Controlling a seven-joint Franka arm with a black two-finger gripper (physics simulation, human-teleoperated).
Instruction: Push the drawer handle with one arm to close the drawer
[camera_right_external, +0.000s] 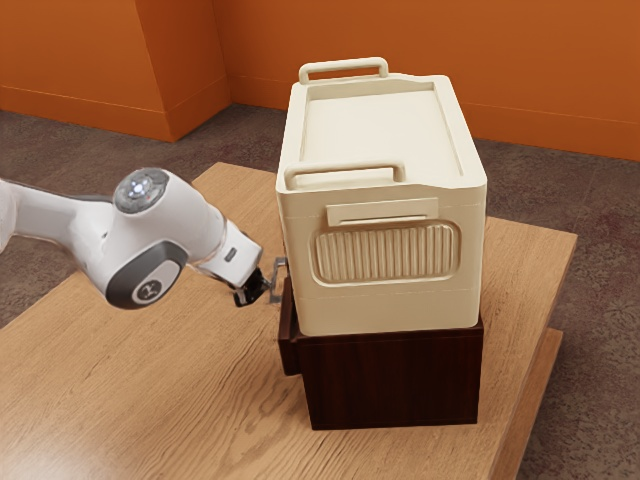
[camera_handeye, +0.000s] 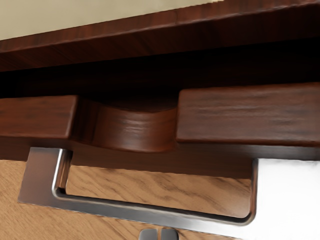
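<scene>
Exterior view: soft, fairly bright light falls from above; the flat top of the cream plastic box (camera_right_external: 380, 125) is paler than its ribbed front, and the dark red-brown wooden cabinet (camera_right_external: 395, 380) beneath sits in deep tone. Wrist view: the recess above the dark wooden drawer front (camera_handeye: 250, 112) sinks to near-black; its curved notch carries a faint sheen. Glare whitens one end of the grey metal bar handle (camera_handeye: 150, 214); a bright glint edges the other.

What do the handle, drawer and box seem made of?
Handle: probably polished metal, grey with bright glints. Drawer: reddish-brown wood or veneer, lightly glossy, faint grain showing. Box: likely satin plastic, plain cream, smooth rounded edges.
</scene>
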